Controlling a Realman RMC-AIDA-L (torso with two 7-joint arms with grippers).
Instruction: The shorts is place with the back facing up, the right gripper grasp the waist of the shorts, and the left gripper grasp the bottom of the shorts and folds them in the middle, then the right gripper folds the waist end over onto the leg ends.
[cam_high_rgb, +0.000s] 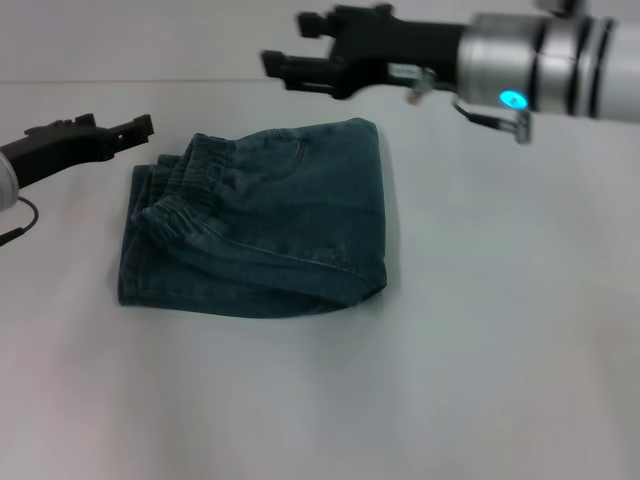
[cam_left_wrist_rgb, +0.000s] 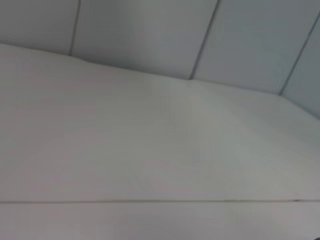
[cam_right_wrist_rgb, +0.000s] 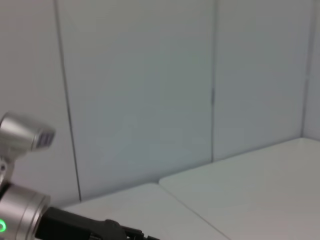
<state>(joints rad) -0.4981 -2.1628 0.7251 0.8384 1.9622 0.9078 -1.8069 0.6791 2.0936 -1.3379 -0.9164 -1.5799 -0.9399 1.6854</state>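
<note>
The white table (cam_high_rgb: 500, 380) fills most of the head view and carries the only cloth in sight. The shorts (cam_high_rgb: 262, 222) lie near its middle, folded into a compact, roughly square bundle of dark washed denim. The gathered elastic waistband (cam_high_rgb: 195, 180) sits on top toward the bundle's left and far side, with layered fabric edges stacked just beside it at the left. A stitched seam (cam_high_rgb: 290, 255) runs across the upper layer. No print, label or writing can be read on the denim as it lies; the leg hems are not clearly told apart in the fold.

The right gripper (cam_high_rgb: 285, 60) reaches in from the right edge on an arm with a silver wrist and a glowing blue-green ring (cam_high_rgb: 513, 99). It hangs above the table past the far edge of the shorts, clear of the cloth. Its two black fingers stand parted, with nothing between them.

The left gripper (cam_high_rgb: 140, 124) comes in from the left edge, black, just beside the bundle's far left corner and seemingly not touching it. Whether its fingers are parted or closed cannot be told from this angle.

The left wrist view shows only bare table and wall panels. The right wrist view shows wall panels, table and, low at one corner, the silver and black of the other arm (cam_right_wrist_rgb: 30, 220).
</note>
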